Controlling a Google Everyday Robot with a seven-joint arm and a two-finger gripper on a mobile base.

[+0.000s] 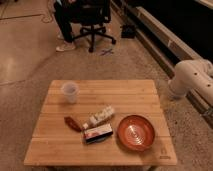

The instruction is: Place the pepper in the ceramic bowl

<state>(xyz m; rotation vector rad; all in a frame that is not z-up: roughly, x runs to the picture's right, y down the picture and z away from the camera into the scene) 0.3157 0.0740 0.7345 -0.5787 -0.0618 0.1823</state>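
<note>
The small dark red pepper (73, 123) lies on the wooden table (125, 95), left of centre near the front. To its right, past a box, the reddish-orange ceramic bowl (136, 133) sits empty at the front right. A white segment of my arm (192, 77) shows beyond the table's right edge, well away from both. My gripper is out of view and partly open; nothing shows in it.
A red-and-white box (98, 133) and a small white bottle (100, 116) lie between pepper and bowl. A translucent cup (69, 92) stands at the back left. Behind the table are an office chair (92, 17) and a seated person (62, 22).
</note>
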